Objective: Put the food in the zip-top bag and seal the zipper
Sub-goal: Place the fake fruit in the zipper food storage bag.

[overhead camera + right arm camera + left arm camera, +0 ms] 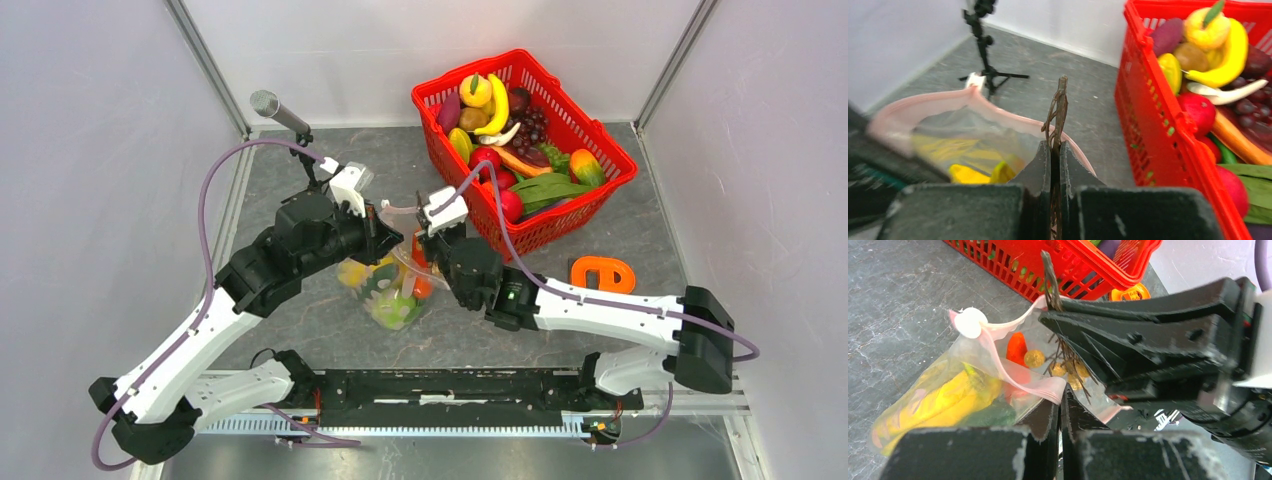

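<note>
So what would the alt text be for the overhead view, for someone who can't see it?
Two robot arms meet mid-table over a clear bag of toy food, the left gripper shut on its pink zipper and the right gripper on a brown twig-like bundle. A red basket of more toy food stands behind on the right.

Bright, even light, soft shadows; zip-top bag blurred at right wrist.

food in zip-top bag | basket behind-r of bag | mic behind-l
</note>
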`<state>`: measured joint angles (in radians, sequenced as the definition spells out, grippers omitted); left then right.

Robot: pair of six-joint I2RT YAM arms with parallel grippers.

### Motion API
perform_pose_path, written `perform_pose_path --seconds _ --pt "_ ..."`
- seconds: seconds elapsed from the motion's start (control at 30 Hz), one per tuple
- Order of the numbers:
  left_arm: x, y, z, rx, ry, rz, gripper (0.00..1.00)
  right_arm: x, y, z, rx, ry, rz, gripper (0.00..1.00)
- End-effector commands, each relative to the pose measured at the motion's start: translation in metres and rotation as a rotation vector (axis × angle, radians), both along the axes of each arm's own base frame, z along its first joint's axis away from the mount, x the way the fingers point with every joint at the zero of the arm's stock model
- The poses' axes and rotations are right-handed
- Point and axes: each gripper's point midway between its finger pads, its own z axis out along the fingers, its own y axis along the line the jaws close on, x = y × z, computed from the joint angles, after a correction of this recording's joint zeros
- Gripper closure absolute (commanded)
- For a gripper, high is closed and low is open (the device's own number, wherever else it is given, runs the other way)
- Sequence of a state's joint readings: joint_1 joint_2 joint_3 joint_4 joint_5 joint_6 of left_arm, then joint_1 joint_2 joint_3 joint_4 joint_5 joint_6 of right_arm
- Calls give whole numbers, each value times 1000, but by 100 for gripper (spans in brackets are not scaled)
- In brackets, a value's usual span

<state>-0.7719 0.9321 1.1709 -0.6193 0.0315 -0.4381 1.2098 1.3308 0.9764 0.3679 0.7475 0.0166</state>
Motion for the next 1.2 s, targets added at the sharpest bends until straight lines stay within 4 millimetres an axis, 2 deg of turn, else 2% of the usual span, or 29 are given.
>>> perform_pose_path --seconds 0.0,0.13,0.23,0.37,0.43,0.47,0.57,0.6,0.7,0.73,0.77,0.87,1.03,1.1,1.17 --pt "-3 -7 17 -80 -16 -12 97 22 -22 13 -75 11 -187 100" --pt "0 -10 15 -78 -8 -12 97 17 -1 21 -92 20 -78 100" --pt "2 -9 16 -79 -14 2 97 3 16 16 -80 50 57 97" --pt "5 -5 19 -80 -24 26 97 -10 18 5 -144 48 160 82" --pt "5 -5 19 -86 -23 34 97 -12 15 0 -192 46 189 58" --pt "6 -4 20 -87 -25 36 97 -14 16 -1 -203 49 223 56" --pt "6 -4 21 -90 -28 41 97 -19 16 10 -147 47 309 37" --pt "6 -4 21 -91 -29 41 97 -22 18 16 -124 45 351 34" --pt "6 -4 21 -92 -27 42 97 -20 14 26 -73 72 378 35" --pt "6 -4 21 -92 -27 42 97 -22 13 30 -58 71 403 37" --pt "6 -4 21 -92 -26 41 97 -24 13 33 -40 73 432 43" --pt "6 -4 20 -89 -25 42 97 -23 10 33 -12 119 494 49" --pt "5 -5 22 -92 -35 29 97 -23 2 12 -61 186 496 56" --pt "4 -8 23 -92 -35 10 97 -27 7 1 -88 221 533 56" --pt "4 -11 23 -89 -34 -2 97 -30 13 -8 -123 242 575 61"
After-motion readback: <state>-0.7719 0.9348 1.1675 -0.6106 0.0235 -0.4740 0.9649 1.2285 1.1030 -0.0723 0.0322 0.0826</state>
